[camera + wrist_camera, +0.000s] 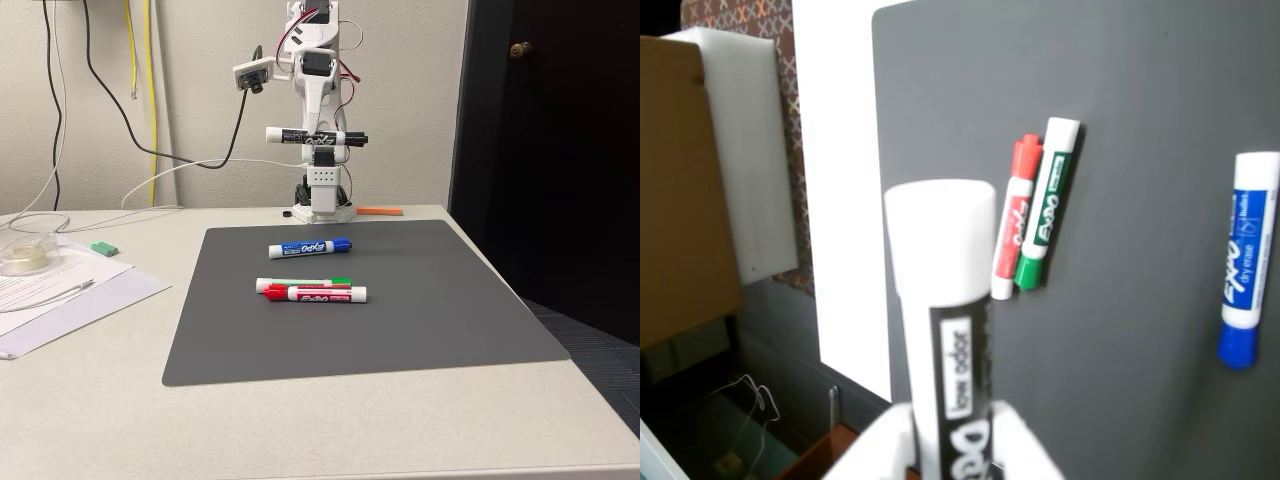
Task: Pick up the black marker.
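While the white arm [318, 110] stands tall at the back of the table [300, 430], its gripper [320, 140] is clamped on the black marker [315, 136], and that marker is up in the air, well clear of the grey mat [400, 320]. Seen from the fixed view, it lies level, crosswise to the camera, white barrel with dark print out to the left, black cap poking out to the right of the jaws. The grip sits on the barrel toward the cap end.

Down the wrist view, the same marker [945, 340] fills the middle, its white barrel running up from the white fingers [1025, 445] that press it from both sides at the bottom edge; the jaws are closed tight on it, with only the marker's width between them. Dark label lettering shows just above the fingers.

Below on the mat, three markers lie flat. The blue marker [310, 248] rests nearest the arm's base in the fixed view, cap to the right. Closer to the camera, the green marker [305, 284] and the red marker [318, 294] lie side by side, touching along their length, the red one nearer. In the wrist view that pair sits near the centre and the blue one near the right edge.

Off to the left of the mat in the fixed view are sheets of paper [60, 285] and a small green eraser [105, 247]. An orange strip [379, 211] lies beside the arm's base.
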You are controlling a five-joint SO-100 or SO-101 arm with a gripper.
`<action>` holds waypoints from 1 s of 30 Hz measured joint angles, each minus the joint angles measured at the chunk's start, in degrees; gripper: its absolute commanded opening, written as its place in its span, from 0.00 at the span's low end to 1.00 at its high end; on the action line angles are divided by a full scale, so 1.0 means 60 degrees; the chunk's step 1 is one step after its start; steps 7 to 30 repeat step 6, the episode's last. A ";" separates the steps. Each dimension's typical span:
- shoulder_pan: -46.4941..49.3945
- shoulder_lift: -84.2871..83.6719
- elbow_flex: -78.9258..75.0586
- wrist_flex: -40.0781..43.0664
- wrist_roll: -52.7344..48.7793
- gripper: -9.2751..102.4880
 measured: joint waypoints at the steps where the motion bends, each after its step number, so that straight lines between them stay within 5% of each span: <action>1: 0.0000 0.0000 0.0000 0.0000 -0.0015 0.08; 30: 0.0000 0.0000 0.0000 0.0000 -0.0059 0.08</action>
